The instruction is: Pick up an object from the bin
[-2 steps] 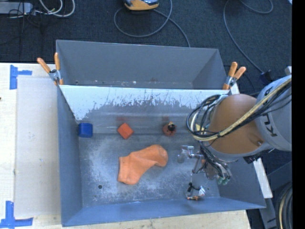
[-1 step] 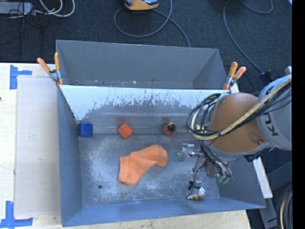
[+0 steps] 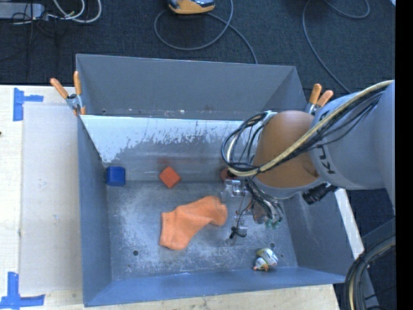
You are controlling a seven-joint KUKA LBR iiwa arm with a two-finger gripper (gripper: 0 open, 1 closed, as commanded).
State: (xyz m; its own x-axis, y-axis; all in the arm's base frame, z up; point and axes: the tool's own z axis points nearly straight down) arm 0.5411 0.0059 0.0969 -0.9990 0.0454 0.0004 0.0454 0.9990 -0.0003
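My gripper (image 3: 237, 230) hangs low in the bin's right half, under the orange dome and cables of the wrist. Its thin finger points down at the floor just right of an orange cloth (image 3: 190, 221), which lies crumpled in the middle of the bin. The cloth's right end is close to the gripper's body. A small white and yellow object (image 3: 265, 259) lies near the front right corner, below and to the right of the finger.
A small red-orange block (image 3: 170, 177) sits toward the back middle of the floor. A blue cube (image 3: 116, 175) rests by the left wall. The arm covers the bin's right side.
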